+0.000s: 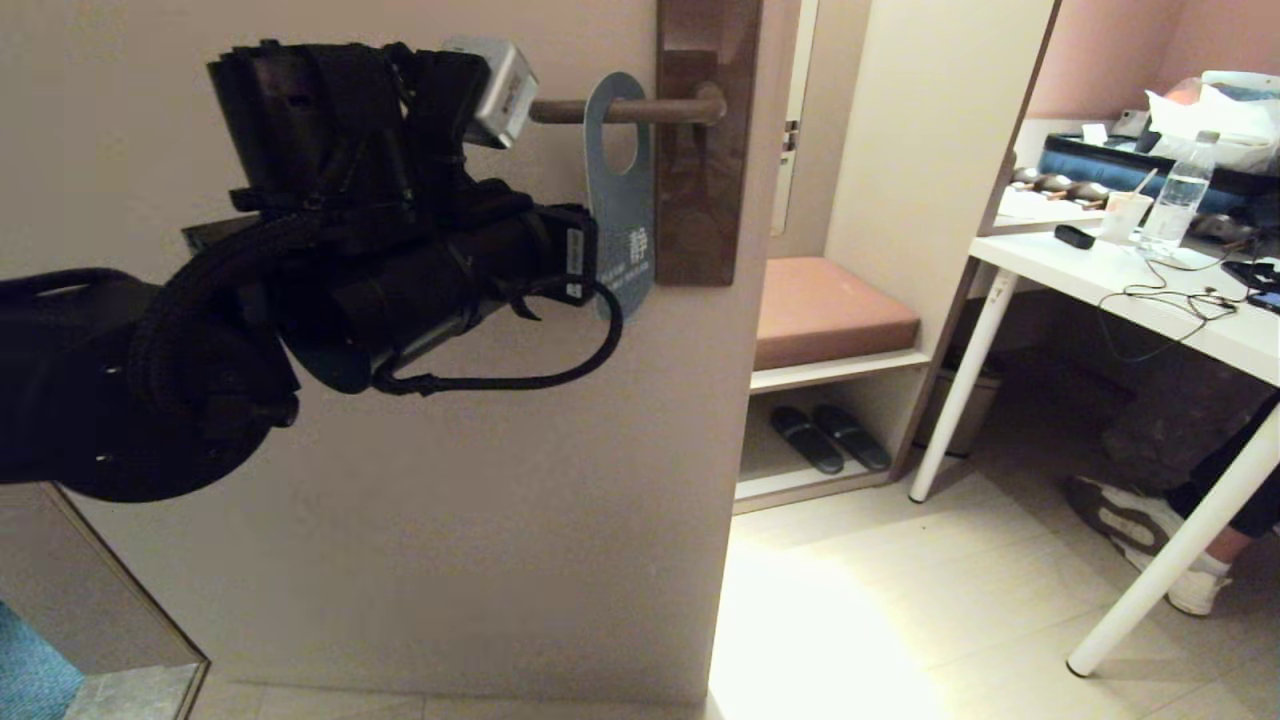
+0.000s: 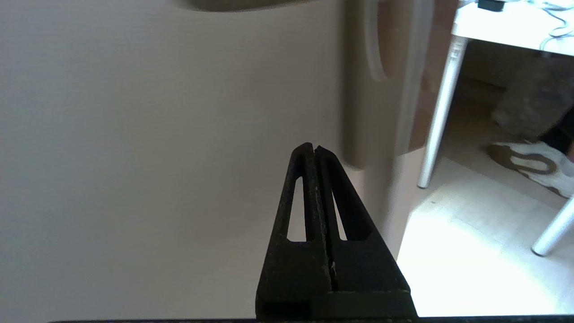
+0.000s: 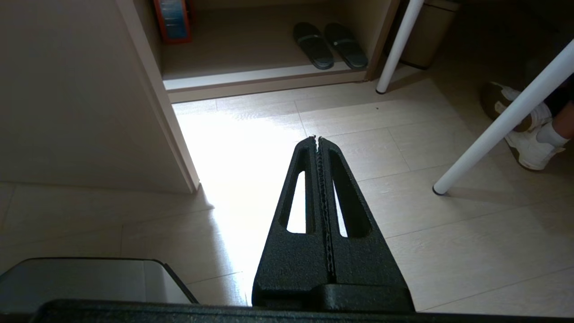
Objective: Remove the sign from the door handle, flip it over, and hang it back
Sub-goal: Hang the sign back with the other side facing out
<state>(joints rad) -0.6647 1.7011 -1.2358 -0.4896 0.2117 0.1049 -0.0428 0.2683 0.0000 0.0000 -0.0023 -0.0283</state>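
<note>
Left gripper (image 2: pixel 314 150) empty beside sign (image 1: pixel 622 200)

Ahead of the left gripper (image 2: pixel 315 150) lies bare door face (image 2: pixel 157 134), nothing standing between. The sign (image 1: pixel 622 200) and door handle (image 1: pixel 625 109) hang above it, beside the wrist, crowding that side.

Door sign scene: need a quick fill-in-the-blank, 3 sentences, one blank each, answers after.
1. The sign hangs on the door handle with its ____ side facing the head camera.
2. The left gripper has its fingers ____, with nothing between them.
3. On the low shelf under the cushioned bench lies a pair of dark ____.

Missing words: blue; shut; slippers
</note>
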